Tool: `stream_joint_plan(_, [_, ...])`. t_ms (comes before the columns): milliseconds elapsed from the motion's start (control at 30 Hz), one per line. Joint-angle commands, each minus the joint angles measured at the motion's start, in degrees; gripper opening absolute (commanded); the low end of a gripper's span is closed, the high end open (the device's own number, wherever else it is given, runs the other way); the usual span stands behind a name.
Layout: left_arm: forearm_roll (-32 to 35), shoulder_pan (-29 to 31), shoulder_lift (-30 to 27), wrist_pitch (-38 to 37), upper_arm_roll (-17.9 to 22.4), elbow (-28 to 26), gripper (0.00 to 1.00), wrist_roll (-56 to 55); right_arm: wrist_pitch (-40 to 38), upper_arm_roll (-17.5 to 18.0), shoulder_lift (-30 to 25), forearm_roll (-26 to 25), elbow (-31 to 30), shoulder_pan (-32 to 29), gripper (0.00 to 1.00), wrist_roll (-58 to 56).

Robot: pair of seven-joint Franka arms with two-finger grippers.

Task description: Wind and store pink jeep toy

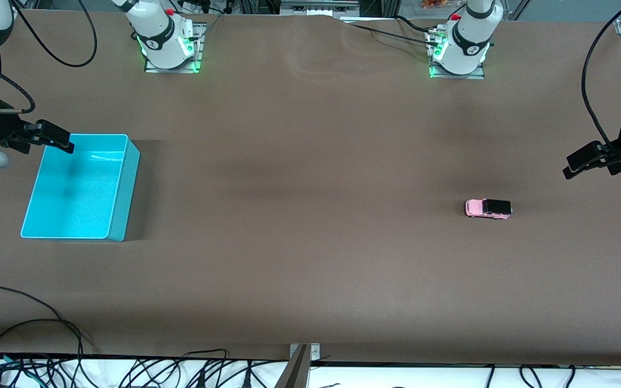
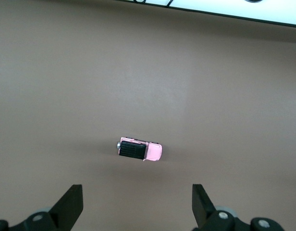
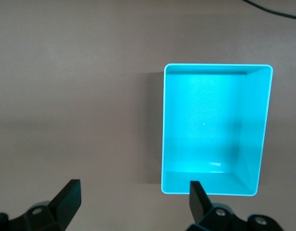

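The pink jeep toy (image 1: 488, 208) stands on its wheels on the brown bench (image 1: 310, 242), toward the left arm's end, with bare surface all round it. Its light pink hood points toward the right arm's end of the bench and its black roof toward the left arm's end.

The left claw (image 1: 580, 161) hangs in the air over the bench at the left arm's end, near the jeep but not over it and not touching it. In the left wrist view its two dark fingers (image 2: 71, 204) stand wide apart with nothing between them, and the pink jeep toy (image 2: 140, 150) sits on the bench ahead of the gap between them — small, whole and in plain sight.

The right claw (image 1: 54, 141) hangs over the edge of the teal bin (image 1: 119, 215) at the right arm's end of the bench, well apart from the jeep. The right wrist view shows its fingers (image 3: 66, 199) spread wide too, and it has hold of nothing. The teal bin (image 3: 263, 130) lies open-topped ahead of it, one fingertip in line with the bin's rim.

Jeep and bin are well apart — each at its own end of the bench, the jeep slightly nearer the front camera than the bin's middle.
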Motion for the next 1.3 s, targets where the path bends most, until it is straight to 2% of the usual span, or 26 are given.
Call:
stream_joint_plan(0, [-1.7,0.1,-0.4,-0.3,0.5,0.4,1.00,0.5,-1.7,0.1,0.2,-0.6,0.8,0.0,1.00,-0.6])
stream_joint_plan(100, [-1.8,0.1,-0.4,-0.3,0.5,0.4,1.00,0.5,-4.0,0.1,-0.2,-0.7,0.8,0.0,1.00,-0.6])
stream_joint_plan(1267, [-1.3,0.0,-0.4,-0.4,0.2,0.1,1.00,1.3,-2.0,0.1,0.5,-0.9,1.5,0.0,1.00,-0.6])
